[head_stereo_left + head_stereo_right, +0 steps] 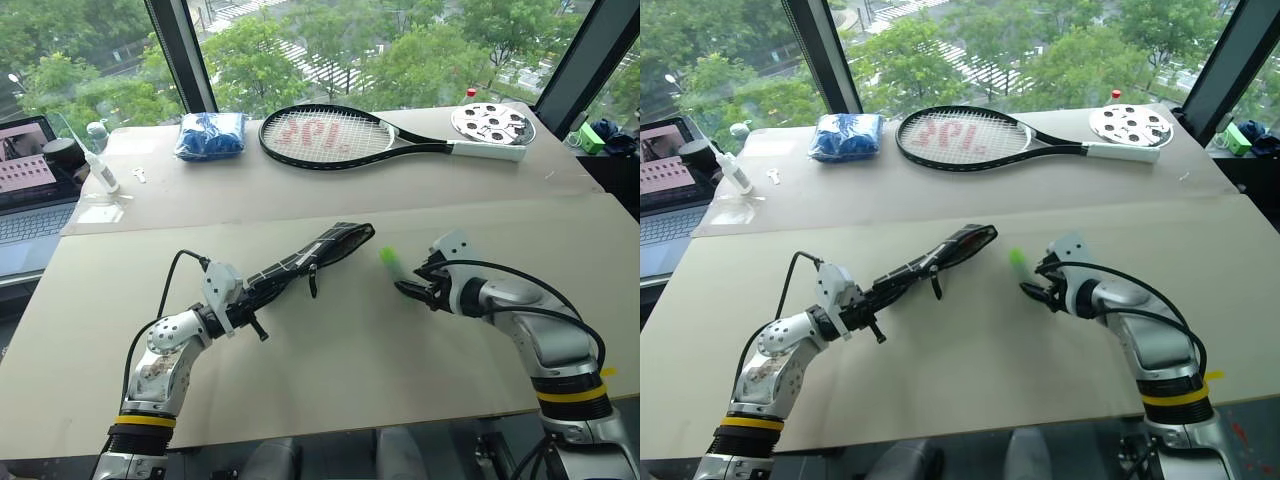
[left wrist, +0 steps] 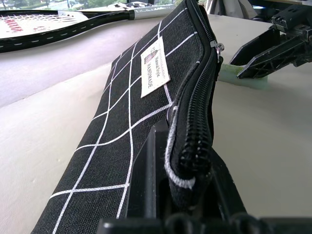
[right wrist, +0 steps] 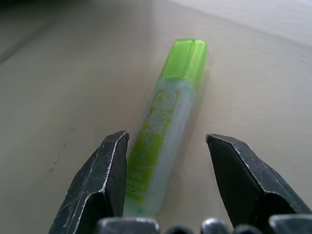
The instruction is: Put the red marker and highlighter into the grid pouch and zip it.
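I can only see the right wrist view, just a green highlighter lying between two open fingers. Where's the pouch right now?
Observer: The grid pouch is held off the table by the left end effector, clamped shut on one end of it.
Operator: Is the pouch open?
Observer: Its zipper is parted along the top edge, seen from the left wrist.
Operator: How near is it to the highlighter?
Observer: The pouch's free end points toward the highlighter, which lies on the table just beyond it, in front of the right end effector.
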`<state>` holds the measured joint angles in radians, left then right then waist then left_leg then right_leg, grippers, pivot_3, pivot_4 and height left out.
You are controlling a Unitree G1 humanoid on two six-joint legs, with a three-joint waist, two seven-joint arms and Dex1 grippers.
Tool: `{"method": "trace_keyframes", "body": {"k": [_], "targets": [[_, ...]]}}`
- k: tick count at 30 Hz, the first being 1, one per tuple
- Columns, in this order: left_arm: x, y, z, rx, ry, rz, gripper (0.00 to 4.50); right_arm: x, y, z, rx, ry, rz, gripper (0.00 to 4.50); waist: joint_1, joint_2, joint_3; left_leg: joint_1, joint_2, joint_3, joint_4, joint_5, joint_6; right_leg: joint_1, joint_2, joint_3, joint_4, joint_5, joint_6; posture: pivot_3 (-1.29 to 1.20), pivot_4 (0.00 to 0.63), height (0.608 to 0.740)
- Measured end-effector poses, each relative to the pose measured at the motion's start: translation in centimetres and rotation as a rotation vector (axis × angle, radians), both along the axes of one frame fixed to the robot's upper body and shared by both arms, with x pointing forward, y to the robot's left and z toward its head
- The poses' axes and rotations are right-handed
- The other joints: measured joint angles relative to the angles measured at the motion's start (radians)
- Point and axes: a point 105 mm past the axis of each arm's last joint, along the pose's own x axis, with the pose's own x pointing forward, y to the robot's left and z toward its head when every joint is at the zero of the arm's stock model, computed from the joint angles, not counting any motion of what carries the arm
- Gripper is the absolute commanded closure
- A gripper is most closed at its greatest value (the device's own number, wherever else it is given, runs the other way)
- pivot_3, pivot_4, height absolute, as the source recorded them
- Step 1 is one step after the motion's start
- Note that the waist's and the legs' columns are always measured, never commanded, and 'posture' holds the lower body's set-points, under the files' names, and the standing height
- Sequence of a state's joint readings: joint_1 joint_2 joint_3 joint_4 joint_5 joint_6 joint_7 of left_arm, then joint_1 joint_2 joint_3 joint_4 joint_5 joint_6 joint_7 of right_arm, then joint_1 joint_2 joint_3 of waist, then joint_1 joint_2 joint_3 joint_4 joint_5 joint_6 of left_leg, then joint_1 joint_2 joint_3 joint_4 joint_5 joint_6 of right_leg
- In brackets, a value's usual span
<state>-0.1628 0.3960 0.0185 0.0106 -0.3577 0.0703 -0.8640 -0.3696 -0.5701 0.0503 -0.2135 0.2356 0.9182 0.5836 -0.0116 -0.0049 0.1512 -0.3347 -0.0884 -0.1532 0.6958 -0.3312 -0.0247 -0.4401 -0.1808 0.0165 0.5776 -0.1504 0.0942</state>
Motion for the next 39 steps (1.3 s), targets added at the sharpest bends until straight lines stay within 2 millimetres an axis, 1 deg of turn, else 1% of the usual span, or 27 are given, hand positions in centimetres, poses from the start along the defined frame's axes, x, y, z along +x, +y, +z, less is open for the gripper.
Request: {"method": "trace_keyframes", "body": {"k": [4,6,7,9,10,16,17,19,21,23,24,25,26,27,28,31,35,39], "targets": [[0.0,0.0,0.0,-0.001,0.001,0.0,4.5,-0.1,0.5,-0.1,-0.015,0.001,-0.007,1.67,-0.001,0.0,0.0,0.001,0.0,0.0,0.0,0.0,0.0,0.001,0.0,0.0,0.0,0.0,0.0,0.0,0.15,0.74],[0.0,0.0,0.0,-0.002,0.001,0.0,4.5,-0.1,0.6,-0.1,-0.03,-0.004,-0.011,2.17,-0.001,0.0,0.0,0.001,0.0,0.0,0.0,0.0,0.0,0.001,0.0,0.0,0.0,0.0,0.0,0.0,0.15,0.74],[0.0,0.0,0.0,-0.002,0.001,0.0,4.5,-0.1,0.6,-0.2,-0.037,-0.006,-0.014,2.35,-0.001,0.0,0.0,0.001,0.0,0.0,0.0,0.0,0.0,0.001,0.0,0.0,0.0,0.0,0.0,0.0,0.15,0.74],[0.0,0.0,0.0,-0.003,0.001,0.001,4.5,0.0,0.5,-0.3,-0.05,-0.011,-0.026,3.12,-0.001,-0.001,-0.001,0.001,0.0,0.0,0.0,0.0,0.0,0.001,0.0,0.0,0.0,0.0,0.0,0.0,0.15,0.74],[0.0,-0.1,0.0,-0.003,0.001,0.001,4.5,0.0,0.4,-0.3,-0.058,-0.014,-0.028,3.43,-0.001,-0.001,-0.001,0.001,0.0,0.0,0.0,0.0,0.0,0.001,0.0,0.0,0.0,0.0,0.0,0.0,0.15,0.74],[0.0,0.0,0.0,-0.005,0.001,0.008,4.5,0.7,0.1,0.0,-0.066,-0.033,-0.024,3.48,-0.001,-0.002,-0.001,0.002,0.0,0.0,0.0,0.0,0.0,0.002,0.0,0.0,0.0,0.0,0.0,0.0,0.15,0.74],[0.0,0.0,0.0,-0.006,0.001,0.008,4.5,1.0,-0.2,0.2,-0.077,-0.048,-0.023,3.48,-0.001,-0.002,-0.001,0.002,0.0,0.0,0.0,0.0,0.0,0.002,0.0,0.0,0.0,0.0,0.0,0.0,0.15,0.74],[0.0,0.0,-0.1,-0.006,0.003,0.009,4.5,2.1,-1.5,1.0,-0.127,-0.1,-0.036,3.48,-0.001,-0.002,-0.001,0.001,0.0,0.0,0.0,0.0,0.0,0.001,0.0,0.0,0.0,0.0,0.0,0.0,0.15,0.74],[0.0,0.0,-0.2,-0.005,0.005,0.009,4.5,3.1,-1.6,3.6,-0.117,-0.179,-0.011,3.48,-0.004,-0.001,0.0,0.0,0.0,0.0,0.0,0.0,0.0,-0.001,0.0,0.0,0.0,0.0,0.0,0.0,0.15,0.74],[0.0,-0.1,0.0,-0.005,0.001,0.005,4.5,3.6,-1.3,8.3,-0.111,-0.327,0.059,3.48,-0.006,-0.001,0.0,0.0,0.001,0.0,-0.001,0.0,0.0,-0.001,0.001,0.0,0.0,0.0,0.0,0.0,0.15,0.74],[0.1,-0.2,0.0,-0.006,-0.001,0.003,4.5,3.4,-1.3,9.6,-0.13,-0.375,0.096,3.48,-0.005,-0.001,0.0,0.0,0.001,0.0,-0.001,0.0,0.0,-0.001,0.001,-0.001,-0.001,0.0,0.0,0.0,0.15,0.74],[0.1,-0.2,0.0,-0.006,-0.002,0.001,4.5,2.7,-1.1,10.8,-0.176,-0.422,0.17,3.48,-0.003,-0.001,0.0,0.0,0.001,0.0,-0.001,0.0,0.0,-0.001,0.0,-0.001,-0.001,0.0,0.0,0.0,0.15,0.74],[0.1,-0.2,0.0,-0.005,0.0,0.001,4.5,1.9,-0.7,11.4,-0.244,-0.445,0.258,3.48,-0.001,-0.001,0.0,-0.001,0.0,0.0,-0.001,0.0,0.0,-0.001,0.0,-0.001,-0.002,0.0,0.0,0.0,0.15,0.74],[0.1,-0.2,0.0,-0.005,0.001,0.0,4.5,1.1,-0.2,11.5,-0.327,-0.456,0.353,3.48,-0.001,-0.001,0.0,-0.001,0.0,0.0,-0.001,0.0,0.0,0.0,0.0,-0.001,-0.002,0.0,0.001,0.0,0.15,0.74],[0.1,-0.2,0.0,-0.005,0.001,0.0,4.5,0.7,0.1,11.3,-0.379,-0.458,0.407,3.48,-0.002,-0.001,0.0,-0.001,0.0,0.0,-0.001,0.0,0.001,0.0,0.0,-0.001,-0.003,0.0,0.001,0.0,0.15,0.74],[0.1,-0.3,0.1,-0.009,-0.002,-0.003,4.5,0.0,0.6,10.3,-0.472,-0.441,0.518,3.48,-0.002,-0.002,0.0,-0.001,0.0,0.001,0.0,0.0,0.001,0.0,0.0,-0.001,-0.002,0.0,0.001,0.0,0.15,0.74],[0.2,-0.4,0.1,-0.013,-0.003,-0.006,4.5,-0.7,1.1,9.8,-0.515,-0.433,0.604,3.48,-0.003,-0.002,0.0,-0.001,0.001,0.001,0.0,0.0,0.001,0.0,0.0,-0.001,-0.002,0.0,0.001,0.0,0.15,0.74],[0.2,-0.4,0.1,-0.013,-0.003,-0.006,4.5,-0.7,1.8,9.3,-0.55,-0.442,0.629,3.48,-0.002,-0.002,0.0,-0.001,0.001,0.001,0.0,0.0,0.001,0.0,0.0,-0.001,-0.002,0.0,0.001,0.0,0.15,0.74]]}}
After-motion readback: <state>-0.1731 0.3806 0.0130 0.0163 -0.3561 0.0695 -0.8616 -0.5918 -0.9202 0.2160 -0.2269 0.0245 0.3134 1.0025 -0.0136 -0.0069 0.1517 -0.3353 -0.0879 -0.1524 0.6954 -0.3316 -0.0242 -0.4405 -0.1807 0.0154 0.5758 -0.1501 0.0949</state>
